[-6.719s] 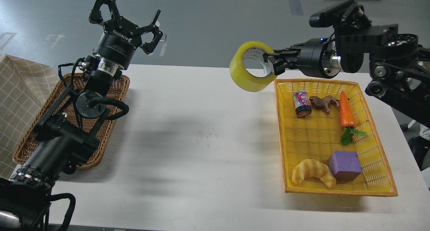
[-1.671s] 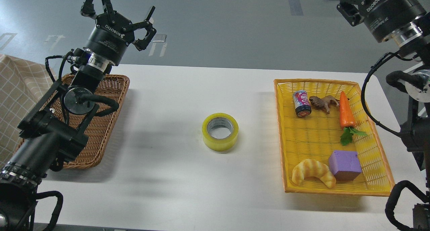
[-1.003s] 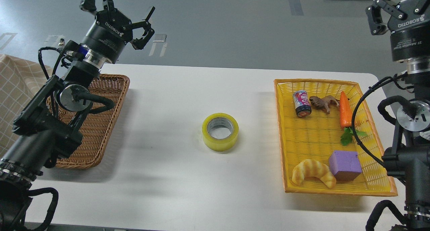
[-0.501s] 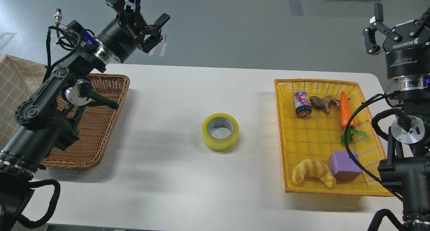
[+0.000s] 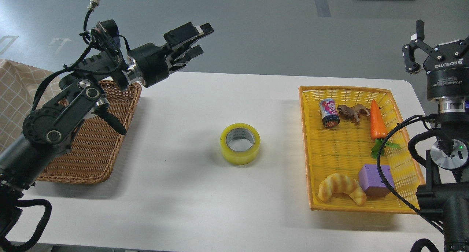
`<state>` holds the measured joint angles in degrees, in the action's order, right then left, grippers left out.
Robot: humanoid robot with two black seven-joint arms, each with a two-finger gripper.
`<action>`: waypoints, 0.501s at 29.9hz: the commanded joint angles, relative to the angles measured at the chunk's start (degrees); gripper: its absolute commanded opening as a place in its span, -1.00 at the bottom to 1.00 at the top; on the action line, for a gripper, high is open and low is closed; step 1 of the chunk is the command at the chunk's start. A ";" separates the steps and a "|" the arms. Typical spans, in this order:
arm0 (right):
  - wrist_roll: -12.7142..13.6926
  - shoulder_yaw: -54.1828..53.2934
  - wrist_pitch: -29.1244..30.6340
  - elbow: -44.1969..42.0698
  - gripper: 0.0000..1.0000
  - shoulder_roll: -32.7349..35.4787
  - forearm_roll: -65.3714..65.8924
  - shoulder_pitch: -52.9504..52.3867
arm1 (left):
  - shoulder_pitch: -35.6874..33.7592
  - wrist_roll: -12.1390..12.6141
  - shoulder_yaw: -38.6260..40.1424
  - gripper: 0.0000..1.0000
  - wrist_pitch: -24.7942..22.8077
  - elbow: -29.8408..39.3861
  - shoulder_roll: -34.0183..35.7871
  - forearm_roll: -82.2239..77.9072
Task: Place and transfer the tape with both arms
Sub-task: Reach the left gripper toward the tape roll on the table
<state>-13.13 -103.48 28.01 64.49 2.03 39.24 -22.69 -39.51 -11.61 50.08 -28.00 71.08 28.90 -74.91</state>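
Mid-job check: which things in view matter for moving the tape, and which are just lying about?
In the job:
tape, flat on the table
left pincer
right pincer

Lying about:
wicker tray
yellow basket
can
toy animal
carrot
croissant
purple block

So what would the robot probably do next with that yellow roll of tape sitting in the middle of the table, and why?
Probably swing the left claw down over the tape. The roll lies flat and alone on the white table, held by neither arm. The left claw is tilted toward it from above the wicker basket, while the right claw stands raised beside the yellow basket.
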 commanded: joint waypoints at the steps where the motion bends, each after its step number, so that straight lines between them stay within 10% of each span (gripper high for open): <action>1: -0.05 -0.05 -0.01 -0.33 0.99 1.14 -0.13 0.19 | -0.65 0.01 -2.97 0.96 0.00 2.13 1.24 -3.39; 15: -0.05 0.03 -0.01 -0.60 0.99 1.22 -0.22 0.81 | -1.44 9.33 -10.53 0.96 0.00 6.96 0.46 -31.34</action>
<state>-13.19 -103.54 28.00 64.06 3.30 38.96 -21.92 -40.74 -2.93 40.48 -28.00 77.52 29.53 -102.27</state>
